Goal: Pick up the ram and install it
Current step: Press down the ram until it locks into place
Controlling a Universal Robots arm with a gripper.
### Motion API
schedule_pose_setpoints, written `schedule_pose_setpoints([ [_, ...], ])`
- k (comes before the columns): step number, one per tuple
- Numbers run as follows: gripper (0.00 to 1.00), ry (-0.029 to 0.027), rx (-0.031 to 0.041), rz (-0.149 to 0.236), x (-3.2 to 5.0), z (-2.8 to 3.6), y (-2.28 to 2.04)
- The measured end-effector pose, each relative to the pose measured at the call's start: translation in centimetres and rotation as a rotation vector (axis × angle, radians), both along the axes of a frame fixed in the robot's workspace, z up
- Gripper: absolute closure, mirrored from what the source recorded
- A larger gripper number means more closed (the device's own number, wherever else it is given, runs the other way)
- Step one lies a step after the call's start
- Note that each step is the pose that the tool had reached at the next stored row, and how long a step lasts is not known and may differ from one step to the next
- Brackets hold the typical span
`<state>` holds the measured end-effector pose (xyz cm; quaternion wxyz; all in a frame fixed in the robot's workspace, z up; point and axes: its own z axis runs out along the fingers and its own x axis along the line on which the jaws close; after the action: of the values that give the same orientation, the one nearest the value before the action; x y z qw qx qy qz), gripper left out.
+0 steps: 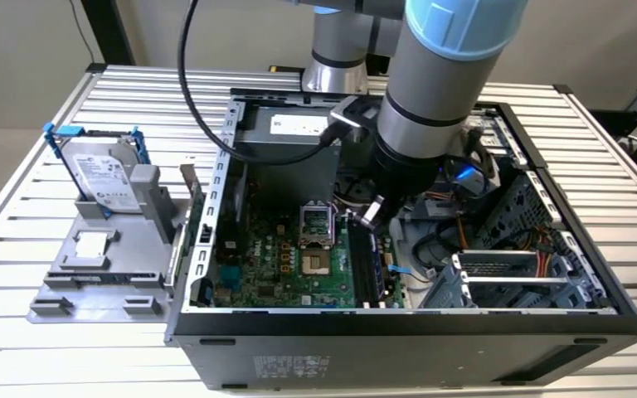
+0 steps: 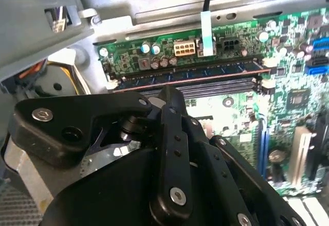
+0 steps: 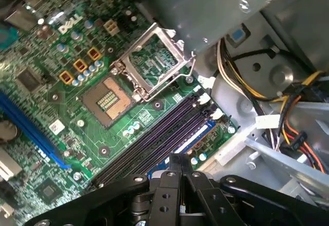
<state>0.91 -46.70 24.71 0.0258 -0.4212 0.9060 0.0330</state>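
End effector: mine (image 3: 180,158) is low inside the open computer case (image 1: 407,327). In the first wrist view its two fingers meet at the tips, closed, with nothing visible between them.
Ram: the ram (image 2: 190,74) stands on edge in the outermost of the long black slots (image 3: 154,143), just beyond my fingertips and lying crosswise to them. I am not holding it. I cannot tell whether my tips touch its top edge.
Step in hand: seating, as I judge it. The stick looks level along the slot, and the white latches (image 2: 266,83) at its ends sit close against it.
Doing it well: press straight down and evenly along the top edge. A tilt would bind one end.
Edges: a metal wall of the case with bundled cables (image 3: 293,113) runs just past the ram, on the far side from me — little room there.
Open room: on my other side are the empty slots, then the CPU socket (image 3: 110,100) with its raised frame (image 3: 151,64) — low parts, but delicate. Straight up looks the freest way.
Outside the case: a hard drive (image 1: 106,174) stands on the tabletop (image 1: 31,348), well apart from me.
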Motion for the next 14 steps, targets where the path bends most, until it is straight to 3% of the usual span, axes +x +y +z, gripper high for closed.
schedule_pose_setpoints([
  [9, 1.00, -0.0036, -0.0001, 0.162, 0.00, -0.01, 0.00],
  [14, 1.00, -0.0094, -0.0005, 0.253, 0.00, -0.01, 0.00],
])
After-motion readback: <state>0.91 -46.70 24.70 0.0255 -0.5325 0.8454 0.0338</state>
